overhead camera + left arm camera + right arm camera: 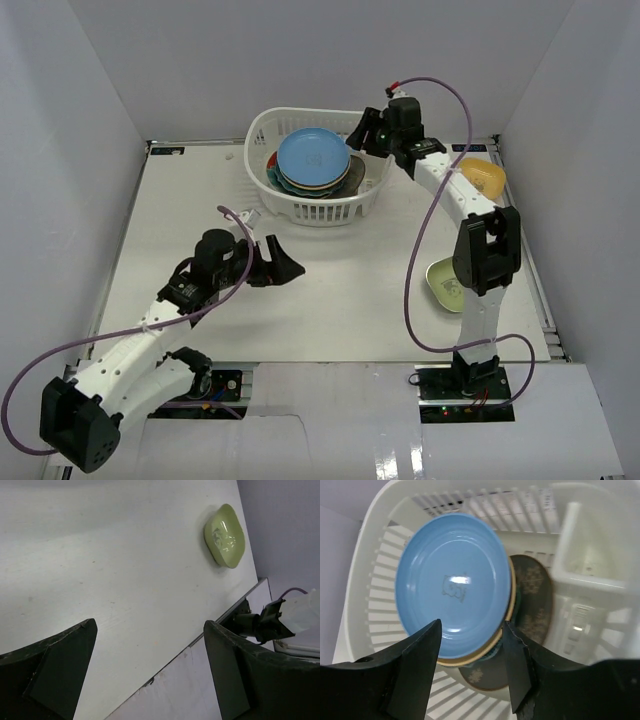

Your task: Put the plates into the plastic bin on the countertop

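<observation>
The white plastic bin [300,210] stands at the back middle of the countertop [340,290]. It holds a stack of plates with the light blue plate [313,157] on top. In the right wrist view the blue plate [452,582] lies on a beige-rimmed plate and a teal one, with a grey patterned plate [532,597] beneath. My right gripper [365,130] hovers open and empty over the bin's right side, jaws [472,665] apart above the stack. A yellow squarish plate [483,177] and a green squarish plate [442,283] lie at the right. My left gripper [275,265] is open and empty above the table.
Grey walls close in the table on three sides. The right arm's elbow [487,248] partly covers the green plate. The left wrist view shows the green plate [225,536] far off and the table's front edge [200,637] between the open fingers [55,670].
</observation>
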Tool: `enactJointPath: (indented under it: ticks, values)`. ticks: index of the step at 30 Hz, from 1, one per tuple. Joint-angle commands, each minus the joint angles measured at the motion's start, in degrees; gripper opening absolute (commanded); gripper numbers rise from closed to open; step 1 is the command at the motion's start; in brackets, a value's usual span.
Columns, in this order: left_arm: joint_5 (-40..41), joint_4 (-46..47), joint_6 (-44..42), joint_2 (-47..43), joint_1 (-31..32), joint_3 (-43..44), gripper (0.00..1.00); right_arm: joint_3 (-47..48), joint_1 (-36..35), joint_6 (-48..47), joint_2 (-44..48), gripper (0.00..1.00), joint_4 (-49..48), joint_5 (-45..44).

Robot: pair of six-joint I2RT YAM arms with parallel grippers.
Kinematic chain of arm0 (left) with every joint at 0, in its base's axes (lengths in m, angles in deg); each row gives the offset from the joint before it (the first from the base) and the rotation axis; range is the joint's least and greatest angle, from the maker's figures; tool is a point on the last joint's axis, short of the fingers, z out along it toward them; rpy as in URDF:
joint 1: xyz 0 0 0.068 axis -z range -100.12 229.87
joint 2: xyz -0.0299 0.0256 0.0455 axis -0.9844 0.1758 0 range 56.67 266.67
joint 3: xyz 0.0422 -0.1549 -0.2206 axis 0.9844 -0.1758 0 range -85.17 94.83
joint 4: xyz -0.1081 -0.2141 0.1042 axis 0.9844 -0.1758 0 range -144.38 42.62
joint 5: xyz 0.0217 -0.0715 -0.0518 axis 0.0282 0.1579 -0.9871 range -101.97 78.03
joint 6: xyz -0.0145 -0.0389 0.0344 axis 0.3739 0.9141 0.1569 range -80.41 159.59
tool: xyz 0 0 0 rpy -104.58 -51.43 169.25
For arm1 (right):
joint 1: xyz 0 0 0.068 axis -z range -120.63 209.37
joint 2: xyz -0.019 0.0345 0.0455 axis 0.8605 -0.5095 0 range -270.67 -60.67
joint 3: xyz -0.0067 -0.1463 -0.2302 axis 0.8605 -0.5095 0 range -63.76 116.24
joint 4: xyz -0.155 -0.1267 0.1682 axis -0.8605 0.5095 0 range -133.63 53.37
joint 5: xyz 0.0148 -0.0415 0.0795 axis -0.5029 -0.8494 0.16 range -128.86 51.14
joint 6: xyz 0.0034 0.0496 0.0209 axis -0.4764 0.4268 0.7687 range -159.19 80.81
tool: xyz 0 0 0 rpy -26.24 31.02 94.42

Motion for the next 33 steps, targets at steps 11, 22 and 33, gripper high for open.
enactJointPath:
  ticks: [11,22,33]
  values:
    - [15.3,16.3,2.7,20.1,27.0,1.9,0.98,-22.5,28.6,-3.1,11.3,0.59,-8.6,-14.0]
    - [13.7,23.8,2.5,38.5,35.6,7.8,0.98,-7.1,30.5,-22.3,-7.0,0.79,-2.8,-9.5]
    - [12.2,24.5,1.5,50.0,38.1,15.8,0.98,-5.2,28.1,-27.1,-14.1,0.46,-0.7,-12.4]
